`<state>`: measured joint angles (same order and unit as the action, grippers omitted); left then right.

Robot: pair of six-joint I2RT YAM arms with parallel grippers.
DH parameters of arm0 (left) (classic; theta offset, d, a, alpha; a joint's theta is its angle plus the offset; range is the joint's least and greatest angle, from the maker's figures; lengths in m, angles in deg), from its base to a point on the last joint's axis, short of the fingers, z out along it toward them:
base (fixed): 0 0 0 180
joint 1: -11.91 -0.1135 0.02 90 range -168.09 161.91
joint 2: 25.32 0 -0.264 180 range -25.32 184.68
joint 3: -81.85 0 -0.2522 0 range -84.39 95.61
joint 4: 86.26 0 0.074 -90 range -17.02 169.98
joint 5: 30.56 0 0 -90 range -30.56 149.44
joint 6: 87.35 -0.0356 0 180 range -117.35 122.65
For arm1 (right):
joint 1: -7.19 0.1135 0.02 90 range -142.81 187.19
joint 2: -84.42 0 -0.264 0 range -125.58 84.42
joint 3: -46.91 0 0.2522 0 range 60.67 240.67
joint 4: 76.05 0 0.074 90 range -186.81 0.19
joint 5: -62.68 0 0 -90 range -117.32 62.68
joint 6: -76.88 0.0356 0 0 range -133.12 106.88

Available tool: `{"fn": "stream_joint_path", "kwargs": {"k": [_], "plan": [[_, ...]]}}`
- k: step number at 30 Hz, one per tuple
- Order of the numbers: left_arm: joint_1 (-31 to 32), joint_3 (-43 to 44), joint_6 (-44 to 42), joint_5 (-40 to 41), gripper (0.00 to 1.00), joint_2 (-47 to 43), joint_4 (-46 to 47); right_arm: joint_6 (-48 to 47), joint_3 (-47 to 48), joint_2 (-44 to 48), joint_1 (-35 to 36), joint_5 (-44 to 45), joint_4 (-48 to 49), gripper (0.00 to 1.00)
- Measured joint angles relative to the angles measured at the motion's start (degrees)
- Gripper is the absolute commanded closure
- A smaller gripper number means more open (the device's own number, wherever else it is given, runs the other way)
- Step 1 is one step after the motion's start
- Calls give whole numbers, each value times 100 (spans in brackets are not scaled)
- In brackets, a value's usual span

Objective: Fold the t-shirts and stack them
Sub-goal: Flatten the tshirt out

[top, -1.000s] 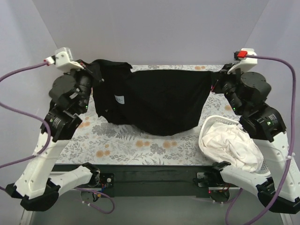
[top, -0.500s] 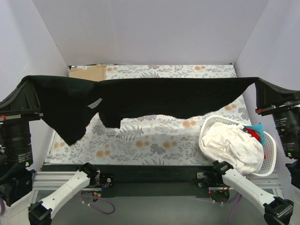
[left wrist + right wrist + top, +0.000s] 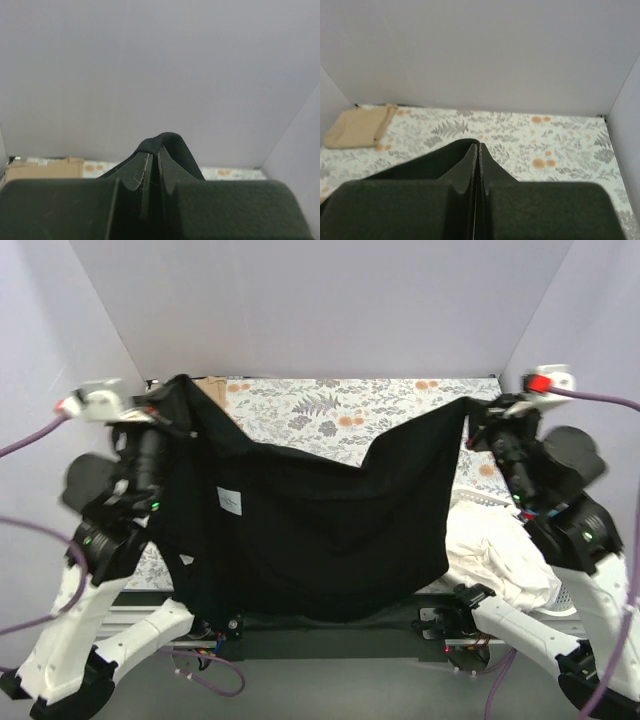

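Note:
The black t-shirt (image 3: 310,530) with a small white label (image 3: 230,501) hangs in the air between my two grippers, sagging in the middle and reaching down past the table's near edge. My left gripper (image 3: 172,390) is shut on its upper left corner; the cloth bulges over the fingertips in the left wrist view (image 3: 165,142). My right gripper (image 3: 474,405) is shut on the upper right corner, seen in the right wrist view (image 3: 445,160). The tan-beige t-shirt (image 3: 212,387) lies folded at the far left corner, also in the right wrist view (image 3: 360,131).
The grey-and-orange floral cloth (image 3: 330,410) covers the table. A white basket (image 3: 560,585) with white cloth (image 3: 500,560) stands at the near right, partly behind the hanging shirt. Pale walls (image 3: 320,300) enclose the table on three sides.
Both arms swung the black shirt from a wide, high, taut spread to a lower hold with the grippers closer in. The shirt now sags and hangs toward the near edge.

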<state>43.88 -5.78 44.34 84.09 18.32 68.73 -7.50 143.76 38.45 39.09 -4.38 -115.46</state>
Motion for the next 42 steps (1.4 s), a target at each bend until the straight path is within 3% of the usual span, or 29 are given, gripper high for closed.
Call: {"fn": "stream_joint_path", "kwargs": {"k": [6,13,19,31,42], "plan": [[-4,-376,-175,-20,100,1355,13,-20,-417,-988,-2,125,35,99],[-4,570,-273,-26,100,2441,-511,-114,-52,-1631,0,146,63,99],[-13,1036,-332,-162,100,1803,-509,-92,214,-1259,-2,90,175,99],[-31,1106,-446,-431,100,-597,-223,15,675,114,0,-192,-151,99],[-28,2308,-570,-1316,100,-361,-450,17,1596,234,0,-402,-605,99]]}}
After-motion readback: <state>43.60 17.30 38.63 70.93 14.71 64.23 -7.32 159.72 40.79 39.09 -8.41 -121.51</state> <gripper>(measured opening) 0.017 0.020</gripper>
